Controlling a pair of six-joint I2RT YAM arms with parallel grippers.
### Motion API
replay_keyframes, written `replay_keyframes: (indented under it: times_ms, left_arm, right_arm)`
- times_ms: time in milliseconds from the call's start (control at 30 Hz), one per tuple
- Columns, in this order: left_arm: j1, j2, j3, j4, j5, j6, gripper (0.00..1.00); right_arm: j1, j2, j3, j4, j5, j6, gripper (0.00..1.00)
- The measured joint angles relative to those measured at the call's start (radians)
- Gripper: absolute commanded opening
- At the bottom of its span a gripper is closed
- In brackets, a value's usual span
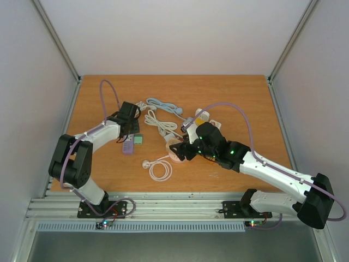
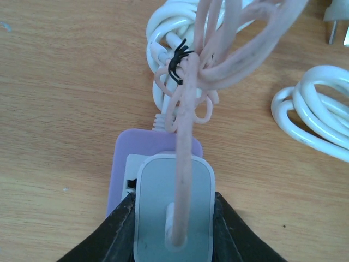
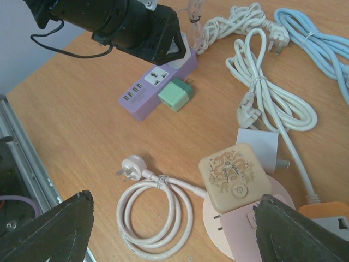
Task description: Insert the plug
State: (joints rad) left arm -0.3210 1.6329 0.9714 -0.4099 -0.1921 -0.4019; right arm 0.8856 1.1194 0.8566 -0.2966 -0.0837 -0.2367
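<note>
Left gripper [image 2: 173,210] is clamped tight on the pale grey plug [image 2: 154,204], one black finger pressed to each flank. The plug sits right on top of the purple power strip [image 2: 121,164], at the end away from its row of small ports. Whether the pins are fully home, the wrist view can't say. Its pink cable [image 2: 184,136] runs straight off the plug face to a looped bundle cinched with a black tie [image 2: 177,59]. Against the strip's side there's a green adapter [image 3: 175,96], touching it (plugged in or merely leaning, hard to tell). Over to the right gripper [image 3: 173,203]: jaws spread wide, holding nothing, hovering above a cream cube [image 3: 233,176] that rests on a pink round base [image 3: 240,232]. Just left of that, a white coiled cord [image 3: 155,215] lies loose on the wooden table [image 3: 71,125].
</note>
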Motion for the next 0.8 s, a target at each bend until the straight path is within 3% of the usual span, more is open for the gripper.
replay_keyframes:
  times_ms: [133,233,367,533,800]
  left_arm:
    - [-0.009,-0.008,-0.019,0.029,-0.024,-0.040,0.25]
    - [-0.014,-0.008,-0.019,0.030,-0.035,-0.050,0.32]
    - [-0.014,-0.006,-0.014,0.009,-0.026,-0.070,0.56]
    - [-0.018,-0.008,0.000,-0.129,0.029,-0.089,0.73]
    - [-0.018,-0.156,0.027,-0.245,0.068,-0.100,0.77]
  right_arm:
    - [0.000,0.011,0.003,-0.004,0.000,0.000,0.82]
    - [0.000,0.024,0.006,-0.004,0.000,0.002,0.82]
    - [0.000,0.033,0.006,-0.005,0.001,0.016,0.82]
    - [0.000,0.035,0.012,-0.015,0.016,0.046,0.82]
    - [0.000,0.089,0.091,-0.082,0.114,0.125,0.81]
